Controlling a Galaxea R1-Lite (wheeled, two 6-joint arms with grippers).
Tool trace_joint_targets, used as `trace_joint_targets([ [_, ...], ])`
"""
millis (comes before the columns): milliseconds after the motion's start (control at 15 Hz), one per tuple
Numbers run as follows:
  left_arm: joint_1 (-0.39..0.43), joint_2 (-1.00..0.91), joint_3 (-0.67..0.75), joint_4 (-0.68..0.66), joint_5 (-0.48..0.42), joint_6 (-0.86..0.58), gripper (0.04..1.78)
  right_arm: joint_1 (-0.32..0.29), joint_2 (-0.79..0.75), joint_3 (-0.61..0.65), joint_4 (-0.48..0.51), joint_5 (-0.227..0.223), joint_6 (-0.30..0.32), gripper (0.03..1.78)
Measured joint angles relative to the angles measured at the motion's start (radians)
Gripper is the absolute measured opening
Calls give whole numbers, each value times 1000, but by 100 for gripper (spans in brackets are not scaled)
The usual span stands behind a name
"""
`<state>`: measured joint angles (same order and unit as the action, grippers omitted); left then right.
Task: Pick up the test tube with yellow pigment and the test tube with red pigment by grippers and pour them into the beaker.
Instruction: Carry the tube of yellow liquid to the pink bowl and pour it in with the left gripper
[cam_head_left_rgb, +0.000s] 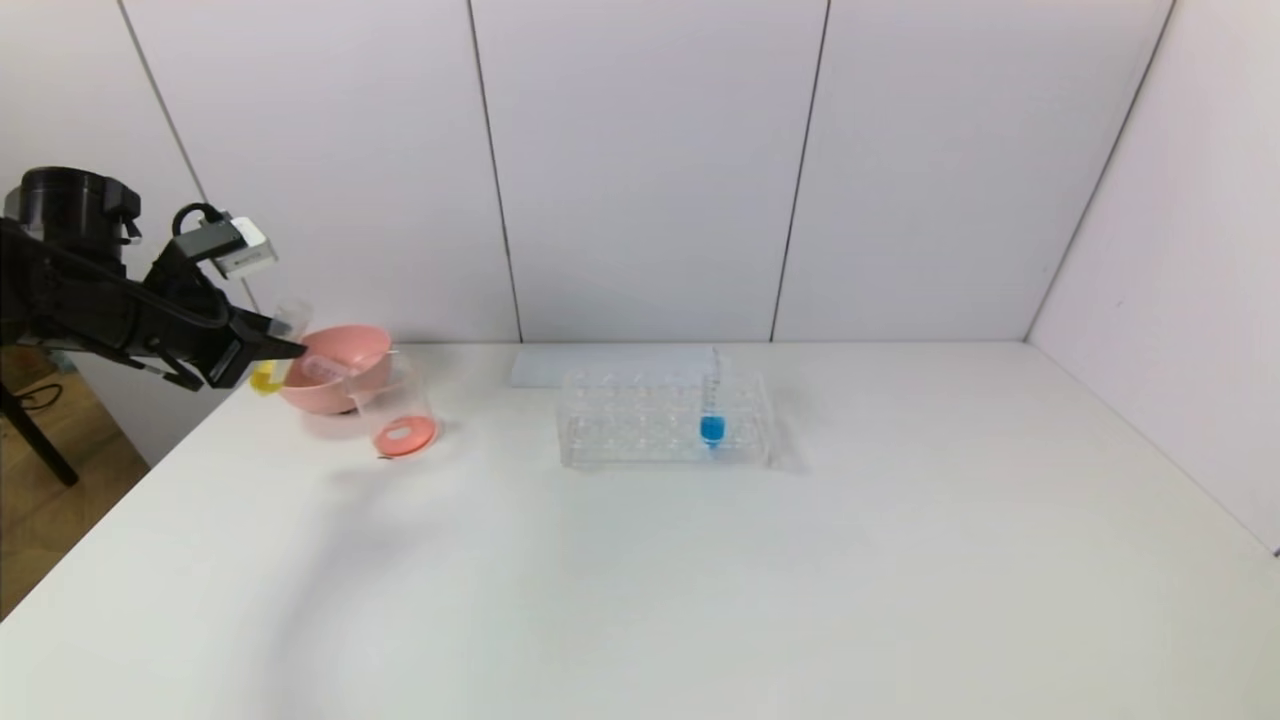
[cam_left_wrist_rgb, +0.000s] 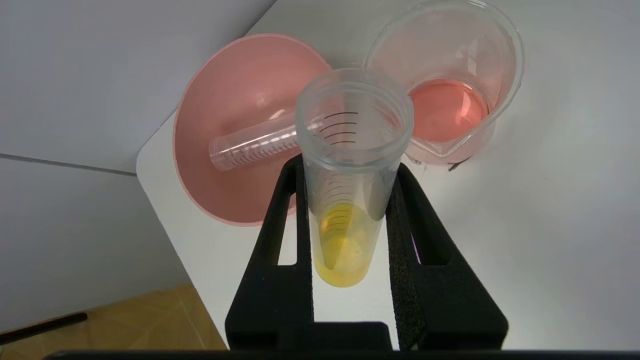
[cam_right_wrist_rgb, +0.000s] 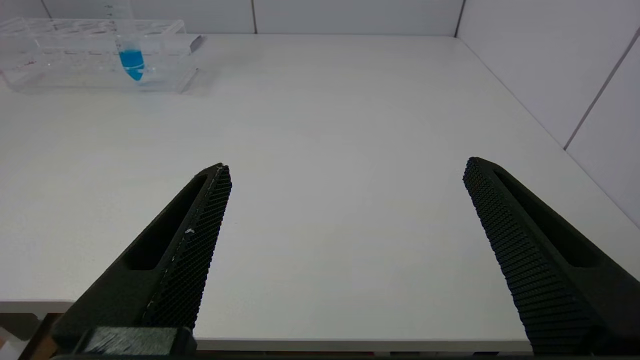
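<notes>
I'm working in a lab mock-up: test-tube rack (cam_head_left_rgb: 664, 417), beaker (cam_head_left_rgb: 397, 412), white bench (cam_head_left_rgb: 700, 580), plain panelled walls (cam_head_left_rgb: 640, 160).

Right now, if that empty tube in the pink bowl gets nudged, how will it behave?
The empty tube lies on its side in the pink bowl, so it would probably roll along the curved wall. It looks clear, thin-walled and empty, likely very light.

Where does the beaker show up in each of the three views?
Head view: beaker at left, before the pink bowl.
Left wrist view: beaker beyond the yellow tube that the left gripper holds.
Right wrist view: not in it.
Shared landmark: pink bowl.
</notes>
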<state>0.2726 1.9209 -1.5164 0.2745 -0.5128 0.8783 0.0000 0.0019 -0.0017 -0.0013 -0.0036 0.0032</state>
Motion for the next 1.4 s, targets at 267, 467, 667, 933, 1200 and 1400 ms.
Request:
trace_joint_targets([
  [267,3,32,-147,193,5,119,44,0,0,0,0,0,0,170],
  [467,10,60,-229,284,14,189,44,0,0,0,0,0,0,170],
  [667,13,86,-287,326,16,238,44,0,0,0,0,0,0,170],
  [933,15,124,-362,410,23,302,44,0,0,0,0,0,0,170],
  [1200,18,171,-440,476,27,396,44,0,0,0,0,0,0,170],
  [1400,19,195,-457,473,74,427,44,0,0,0,0,0,0,170],
])
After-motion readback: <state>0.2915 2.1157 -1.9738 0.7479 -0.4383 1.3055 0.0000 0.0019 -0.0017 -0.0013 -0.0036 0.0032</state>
